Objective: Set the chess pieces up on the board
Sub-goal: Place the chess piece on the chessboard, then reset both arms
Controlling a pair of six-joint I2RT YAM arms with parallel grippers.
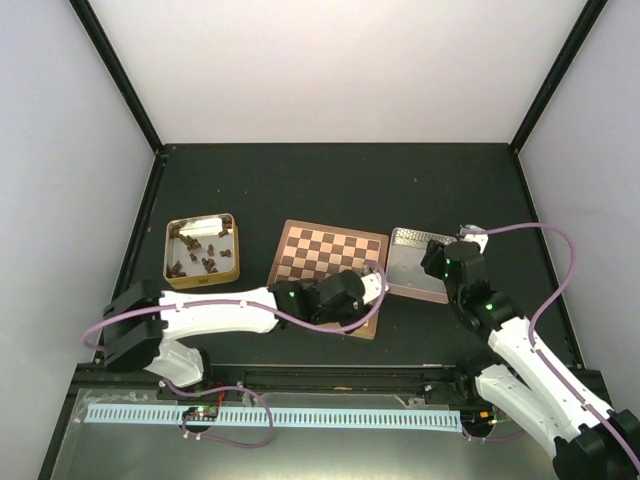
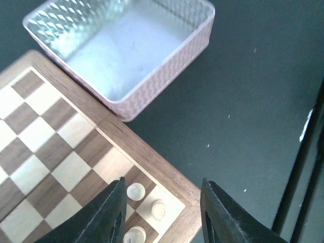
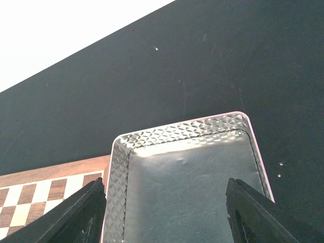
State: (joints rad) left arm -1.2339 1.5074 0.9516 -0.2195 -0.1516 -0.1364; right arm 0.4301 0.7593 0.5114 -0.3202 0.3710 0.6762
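The board lies mid-table. Above its near right corner hangs my left gripper, which is open. In the left wrist view three pale chess pieces stand on the corner squares of the board. One pale piece is on the corner square between my fingers, touching neither. A second and a third sit beside my left finger. My right gripper is open over a silver tin with nothing in it. Several dark chess pieces lie in a gold tin.
The silver tin sits close against the board's right edge, and the gold tin is to the board's left. The black table is walled at the back and both sides. A slotted rail runs along the near edge.
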